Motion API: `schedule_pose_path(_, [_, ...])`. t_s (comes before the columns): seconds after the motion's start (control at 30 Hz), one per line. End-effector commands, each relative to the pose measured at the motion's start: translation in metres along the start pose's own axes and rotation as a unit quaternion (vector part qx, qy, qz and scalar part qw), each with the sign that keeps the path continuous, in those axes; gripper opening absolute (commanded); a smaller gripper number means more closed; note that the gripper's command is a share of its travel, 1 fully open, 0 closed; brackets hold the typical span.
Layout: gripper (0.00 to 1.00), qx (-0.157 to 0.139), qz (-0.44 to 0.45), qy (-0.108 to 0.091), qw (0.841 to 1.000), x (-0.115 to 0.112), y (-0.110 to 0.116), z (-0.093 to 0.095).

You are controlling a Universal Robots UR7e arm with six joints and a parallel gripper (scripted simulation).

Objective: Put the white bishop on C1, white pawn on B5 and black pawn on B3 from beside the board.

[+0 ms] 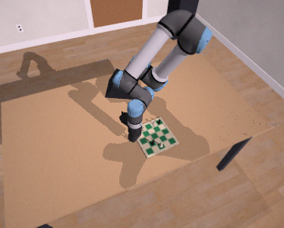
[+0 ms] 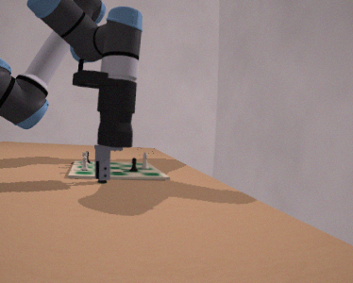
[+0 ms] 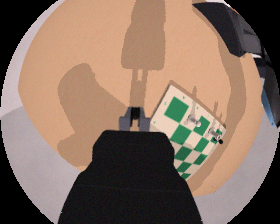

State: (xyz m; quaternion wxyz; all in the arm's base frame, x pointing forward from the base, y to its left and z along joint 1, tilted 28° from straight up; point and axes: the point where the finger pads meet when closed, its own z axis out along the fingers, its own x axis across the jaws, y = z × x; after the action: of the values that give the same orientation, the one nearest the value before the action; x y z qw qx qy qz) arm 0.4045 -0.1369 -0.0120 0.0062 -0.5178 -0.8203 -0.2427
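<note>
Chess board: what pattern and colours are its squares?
The board is checkered green and cream, clearest from the top.

Tan table [image 1: 57, 159] [image 2: 179, 236] [image 3: 45, 65] under a green-and-cream chessboard [image 1: 147, 156] [image 2: 118, 177] [image 3: 171, 89].

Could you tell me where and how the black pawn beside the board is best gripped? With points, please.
Probably by its upper part, from straight above: the black pawn [image 2: 102, 181] [image 3: 135, 113] looks upright, its base showing below the hand [image 1: 133, 140] [image 2: 102, 178] [image 3: 135, 113], so it should stay upright when lifted.

Room, type uncertain, home or office not told apart: plank floor [image 1: 87, 207], pale walls [image 1: 49, 19] [image 2: 283, 94], white baseboard [image 1: 53, 42], brown door [image 1: 115, 11]. Table [image 1: 45, 159] [image 2: 118, 245] [image 3: 45, 65], tan-topped, beneath the claw [image 1: 133, 139] [image 2: 102, 181] [image 3: 134, 120].
</note>
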Motion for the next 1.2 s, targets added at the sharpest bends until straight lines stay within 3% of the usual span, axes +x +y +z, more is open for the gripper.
schedule_pose_path(0.0, [0.00, 0.000, 0.000, 0.000, 1.000, 0.000, 0.000, 0.000])
schedule_pose_path(0.3, [0.00, 0.000, 0.000, 0.000, 1.000, 0.000, 0.000, -0.009])
schedule_pose_path(0.9, [0.00, 0.000, 0.000, 0.000, 1.000, 0.000, 0.000, -0.091])
schedule_pose_path(1.17, [0.00, 0.000, 0.000, 0.000, 1.000, 0.000, 0.000, -0.100])
